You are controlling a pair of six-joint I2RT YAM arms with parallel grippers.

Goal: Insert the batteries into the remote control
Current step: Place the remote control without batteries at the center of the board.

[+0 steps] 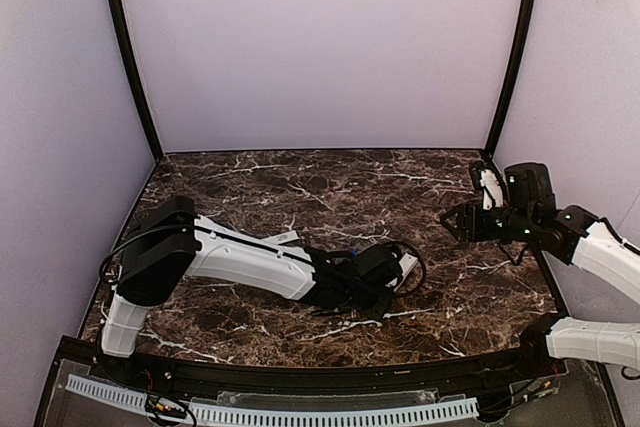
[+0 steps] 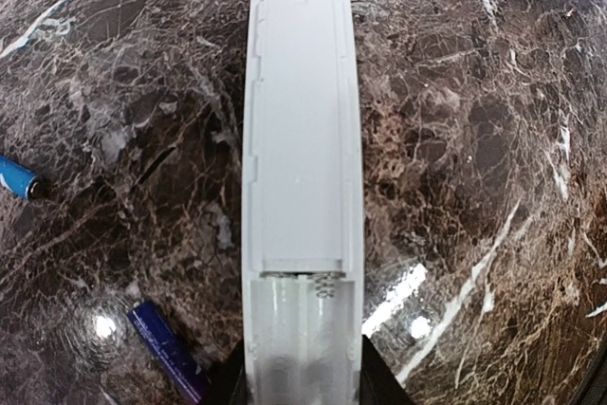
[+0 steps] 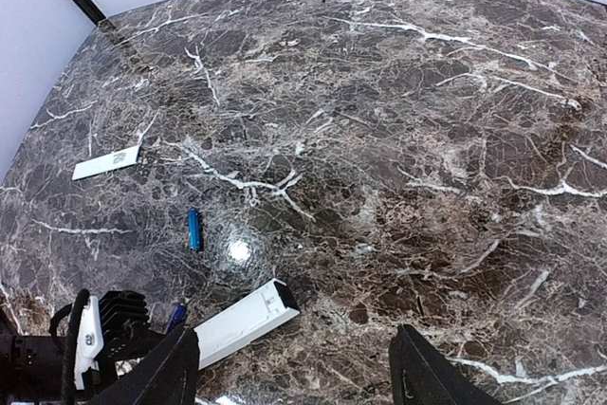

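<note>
Mid-table (image 1: 300, 187) | left jaws clamp remote control (image 2: 302, 139) | right jaws open (by right edge)

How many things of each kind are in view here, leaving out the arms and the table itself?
Blue batteries: 2
Remote control: 1
Flat white piece: 1
Total: 4
</note>
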